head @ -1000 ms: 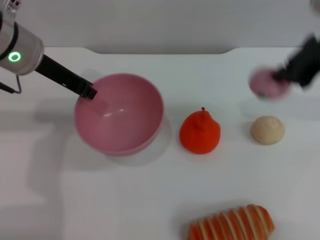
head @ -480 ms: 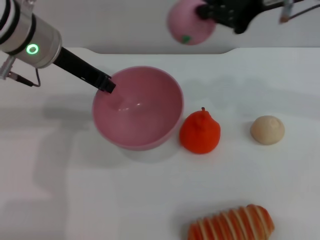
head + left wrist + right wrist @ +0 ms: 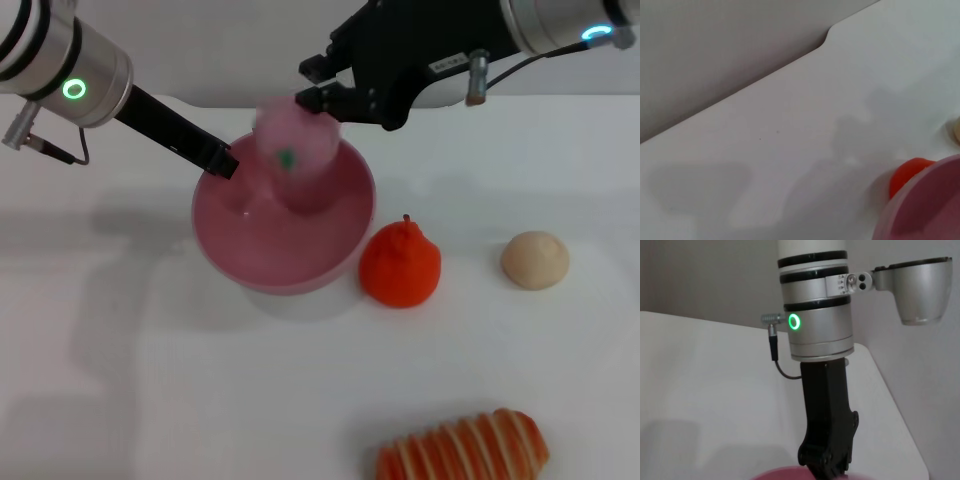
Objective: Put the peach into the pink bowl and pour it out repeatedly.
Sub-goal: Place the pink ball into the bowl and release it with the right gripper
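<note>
The pink bowl (image 3: pixel 285 235) is held up left of centre above the white table in the head view. My left gripper (image 3: pixel 218 160) is shut on its far-left rim. My right gripper (image 3: pixel 316 84) hangs over the bowl's far side, fingers apart. The pale-pink peach (image 3: pixel 295 138) is blurred just below those fingers, above the bowl's inside and not between them. The left wrist view shows the bowl's edge (image 3: pixel 932 205). The right wrist view shows my left gripper (image 3: pixel 826 460) on the bowl's rim (image 3: pixel 785 475).
An orange-red pear-shaped fruit (image 3: pixel 400 263) sits on the table just to the right of the bowl. A beige ball (image 3: pixel 535 260) lies farther right. A striped orange-and-cream bread toy (image 3: pixel 465 447) lies at the front right. The table's back edge (image 3: pixel 440 100) runs behind the bowl.
My right gripper carried the peach from the right side up and across to above the bowl, and the peach now sits below its fingers. My left gripper has shifted the bowl to the right.
</note>
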### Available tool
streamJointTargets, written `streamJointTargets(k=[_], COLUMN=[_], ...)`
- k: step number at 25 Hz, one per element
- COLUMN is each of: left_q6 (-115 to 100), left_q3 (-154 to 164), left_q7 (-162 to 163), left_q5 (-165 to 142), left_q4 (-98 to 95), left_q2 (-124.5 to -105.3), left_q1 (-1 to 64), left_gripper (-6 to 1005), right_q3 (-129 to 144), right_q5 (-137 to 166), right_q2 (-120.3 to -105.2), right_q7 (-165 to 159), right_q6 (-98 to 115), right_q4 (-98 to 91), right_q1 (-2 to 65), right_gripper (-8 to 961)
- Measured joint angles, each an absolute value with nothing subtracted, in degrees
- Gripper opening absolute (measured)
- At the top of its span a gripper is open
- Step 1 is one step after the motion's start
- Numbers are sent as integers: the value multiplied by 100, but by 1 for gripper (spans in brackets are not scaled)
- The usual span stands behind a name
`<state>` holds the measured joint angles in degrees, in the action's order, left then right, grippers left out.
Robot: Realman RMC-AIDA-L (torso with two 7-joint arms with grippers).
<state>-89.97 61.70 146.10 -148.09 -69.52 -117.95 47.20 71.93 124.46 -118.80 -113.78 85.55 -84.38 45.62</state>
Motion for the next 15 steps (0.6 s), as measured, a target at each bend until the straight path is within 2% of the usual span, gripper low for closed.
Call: streamJointTargets(k=[9,15], left_q6=[-8887,-8031], left_q3=[6170,6614], left_q7=[14566,14466], left_q5=[-14810,-14614], left_q4=[-6970,-7255], left_q2=[-11789,-11793], left_q1=[4692,4419], left_gripper=[40,40], right_q3=[6981,6137], right_q5=[12397,10805], right_q2=[-11883,-11871], right_q7=[-11334,-10510], right_q6=[8150,6895], right_q4=[-8438,-7802], right_q1=[4353,3565], right_gripper=[470,472])
